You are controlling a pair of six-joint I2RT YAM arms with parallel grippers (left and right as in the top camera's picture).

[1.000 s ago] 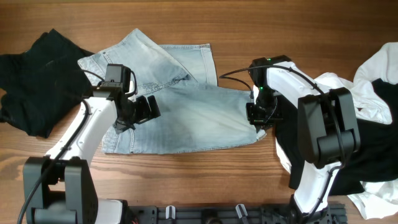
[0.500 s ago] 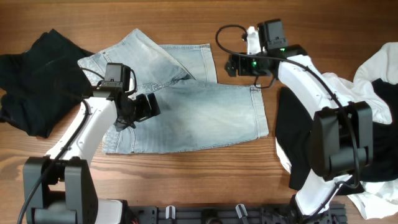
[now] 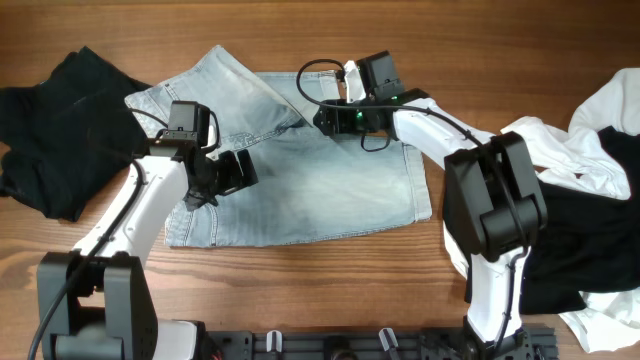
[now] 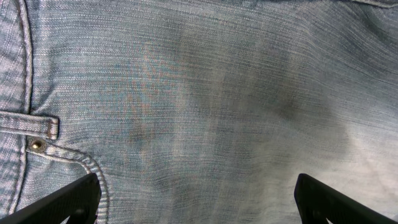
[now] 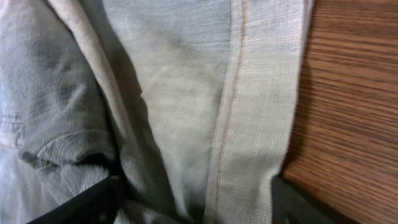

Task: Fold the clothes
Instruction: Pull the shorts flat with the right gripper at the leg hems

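Observation:
Light blue denim shorts (image 3: 320, 190) lie partly folded across the middle of the table. My left gripper (image 3: 236, 172) hovers over their left part, close to the cloth. In the left wrist view its jaws are open wide with only denim (image 4: 199, 93) below and nothing between the fingertips (image 4: 65, 202). My right gripper (image 3: 323, 117) is at the upper leg of the shorts. In the right wrist view it is open, its fingers (image 5: 87, 202) standing either side of the leg's stitched hem (image 5: 249, 124), next to bare wood (image 5: 354, 93).
A black garment (image 3: 50, 130) lies crumpled at the left edge of the table. A heap of white and black clothes (image 3: 590, 200) fills the right side. Bare wooden tabletop (image 3: 450, 40) shows along the back and in front of the shorts.
My right gripper let go of the shorts' right edge, opened, and swung up and left to the upper leg hem. The right edge now lies flat. The left arm has not moved.

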